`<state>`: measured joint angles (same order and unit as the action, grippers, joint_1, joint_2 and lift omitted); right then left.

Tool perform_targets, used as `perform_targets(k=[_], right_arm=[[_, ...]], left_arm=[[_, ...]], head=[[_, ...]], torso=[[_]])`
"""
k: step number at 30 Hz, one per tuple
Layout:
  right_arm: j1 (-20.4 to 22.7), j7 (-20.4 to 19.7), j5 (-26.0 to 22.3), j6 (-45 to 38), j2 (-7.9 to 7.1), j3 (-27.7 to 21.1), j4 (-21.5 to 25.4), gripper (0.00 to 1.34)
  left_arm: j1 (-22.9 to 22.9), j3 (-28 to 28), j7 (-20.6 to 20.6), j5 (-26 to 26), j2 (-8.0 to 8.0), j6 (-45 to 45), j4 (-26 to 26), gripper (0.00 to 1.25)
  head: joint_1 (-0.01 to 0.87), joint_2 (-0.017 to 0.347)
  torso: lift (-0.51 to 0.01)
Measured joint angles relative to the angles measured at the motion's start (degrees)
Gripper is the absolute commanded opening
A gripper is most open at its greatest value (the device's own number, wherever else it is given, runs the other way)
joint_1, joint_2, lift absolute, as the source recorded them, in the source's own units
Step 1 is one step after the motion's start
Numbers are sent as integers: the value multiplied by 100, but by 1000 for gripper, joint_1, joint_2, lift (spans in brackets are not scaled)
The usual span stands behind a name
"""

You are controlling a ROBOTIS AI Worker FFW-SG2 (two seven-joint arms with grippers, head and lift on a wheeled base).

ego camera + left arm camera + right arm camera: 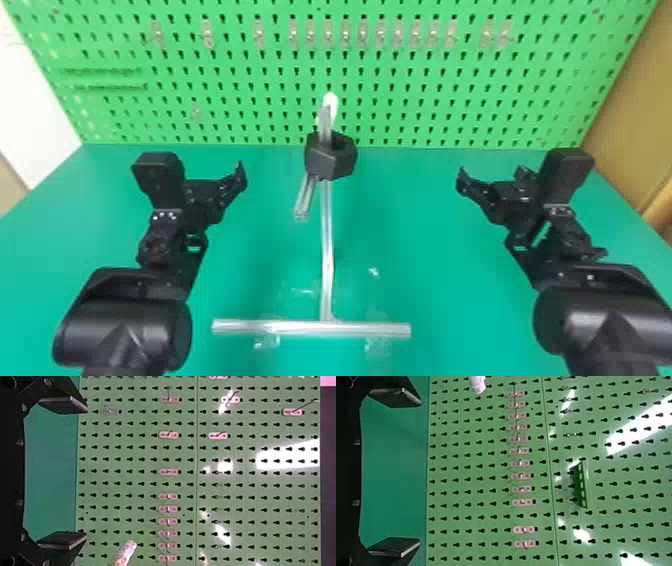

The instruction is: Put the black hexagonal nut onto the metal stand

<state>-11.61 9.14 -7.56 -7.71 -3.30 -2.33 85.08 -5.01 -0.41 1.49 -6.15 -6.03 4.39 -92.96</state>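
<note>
The black hexagonal nut is around an arm of the metal stand in the head view, near the stand's upper part. My left gripper is well to the left of the nut, apart from it; in the left wrist view the left gripper is open with nothing between its fingers. On the right side, clear of the stand, is my right gripper, and in the right wrist view the right gripper is also open and holds nothing.
The stand's base bar lies across the near part of the green table, with pieces of clear tape beside it. A green pegboard with a row of small hooks rises behind the table.
</note>
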Motion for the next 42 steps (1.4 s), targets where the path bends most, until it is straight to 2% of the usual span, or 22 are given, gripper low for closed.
perform_targets(k=[42], right_arm=[[-9, -9, -24, -11, -12, 41, -7, 1261]], left_arm=[[-25, -6, 0, 9, -1, 0, 6, 1092]], head=[[693, 81]], torso=[[-1]])
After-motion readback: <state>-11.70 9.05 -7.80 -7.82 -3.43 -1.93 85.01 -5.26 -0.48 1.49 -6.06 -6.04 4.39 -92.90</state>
